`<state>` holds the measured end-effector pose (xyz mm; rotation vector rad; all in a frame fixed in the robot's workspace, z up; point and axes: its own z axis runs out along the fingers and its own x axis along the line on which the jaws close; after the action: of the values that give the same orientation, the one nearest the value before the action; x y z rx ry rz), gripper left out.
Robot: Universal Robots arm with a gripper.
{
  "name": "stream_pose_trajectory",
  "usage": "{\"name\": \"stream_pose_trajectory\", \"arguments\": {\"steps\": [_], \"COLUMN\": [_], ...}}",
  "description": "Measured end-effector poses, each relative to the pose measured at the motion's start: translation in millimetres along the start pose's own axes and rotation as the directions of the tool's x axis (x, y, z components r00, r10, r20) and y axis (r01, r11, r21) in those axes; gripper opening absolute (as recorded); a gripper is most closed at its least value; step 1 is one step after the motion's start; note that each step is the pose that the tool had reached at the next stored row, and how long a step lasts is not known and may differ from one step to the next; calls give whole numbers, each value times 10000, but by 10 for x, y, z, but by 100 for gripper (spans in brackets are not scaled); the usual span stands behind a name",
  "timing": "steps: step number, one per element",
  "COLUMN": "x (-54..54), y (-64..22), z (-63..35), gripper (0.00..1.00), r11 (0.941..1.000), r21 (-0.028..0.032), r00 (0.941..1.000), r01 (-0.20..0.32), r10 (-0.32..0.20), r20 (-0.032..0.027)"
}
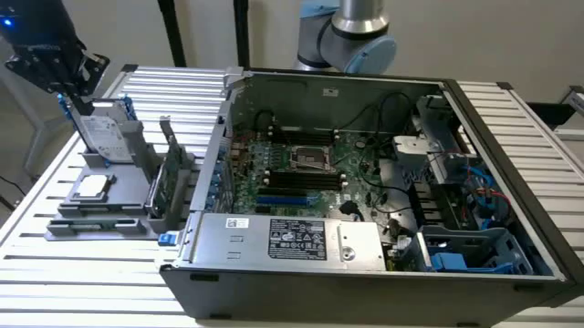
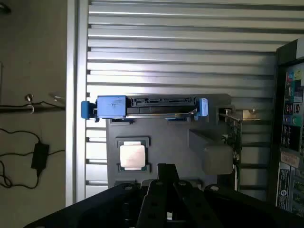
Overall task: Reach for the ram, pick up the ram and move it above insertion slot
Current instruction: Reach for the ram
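Your end effector (image 1: pixel 65 78) hangs above the hard drive (image 1: pixel 105 137), likely high so it clears the upright parts. It is closed. The ram (image 1: pixel 91 225) seems to lie flat in the grey holder (image 1: pixel 128 201), slotted for an easy grasp, well apart from the end effector and past the processor (image 1: pixel 92 186).

Exterior view: illumination is bright and diffuse. The slatted table (image 1: pixel 55 273) reflects a washed-out white patch at the exterior view's left. The computer case (image 1: pixel 365 294) is darker inside, with shadow along its walls. A blue indicator light (image 1: pixel 7 22) blooms. Wrist view: the slats carry bright glare bands, the processor (image 2: pixel 132 156) lid is overexposed, and the gripper (image 2: pixel 167 173) reads near-black.
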<state>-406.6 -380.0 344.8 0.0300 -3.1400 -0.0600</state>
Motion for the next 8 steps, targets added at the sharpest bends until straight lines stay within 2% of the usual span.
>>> {"name": "stream_pose_trajectory", "arguments": {"steps": [8], "x": [0], "y": [0], "z": [0], "gripper": [11], "r11": [10000], "r21": [0], "r00": [10000], "r01": [0], "r10": [0], "r20": [0]}}
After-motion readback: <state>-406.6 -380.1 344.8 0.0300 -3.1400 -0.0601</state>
